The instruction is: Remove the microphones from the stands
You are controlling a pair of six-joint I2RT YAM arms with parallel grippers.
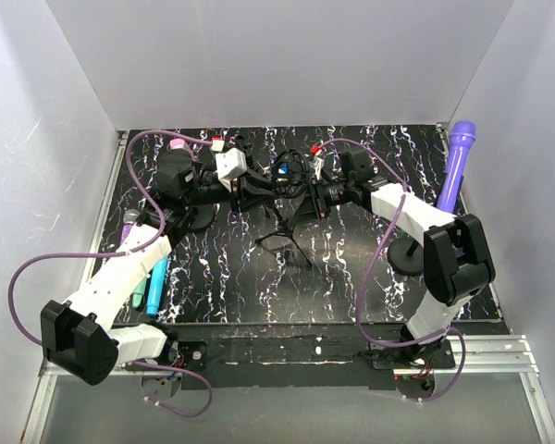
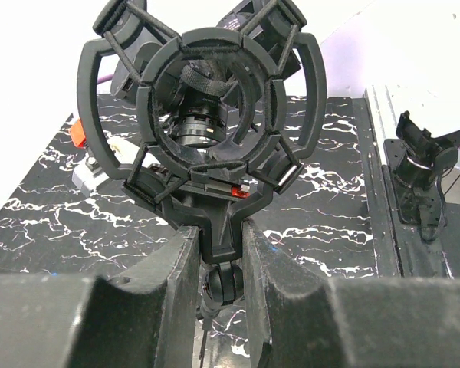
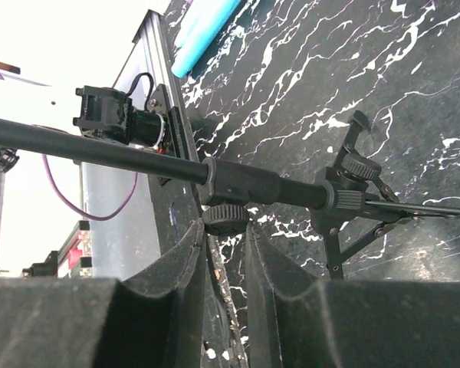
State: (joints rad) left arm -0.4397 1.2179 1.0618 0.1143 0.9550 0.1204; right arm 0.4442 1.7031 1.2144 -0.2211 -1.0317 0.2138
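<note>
Microphone hard to spot tbh, nothing inside ring mount (image 2: 149, 115) over middle of table (image 1: 351, 277). Left pincer (image 2: 220, 238) clenched on mount stem, right pincer (image 3: 225, 234) clamped on stand (image 3: 245, 184) knob. Purple mic (image 1: 458, 162) far right.

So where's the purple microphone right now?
The purple microphone shows in the top view at the table's far right edge, tilted beside the wall, just beyond the right arm.
</note>
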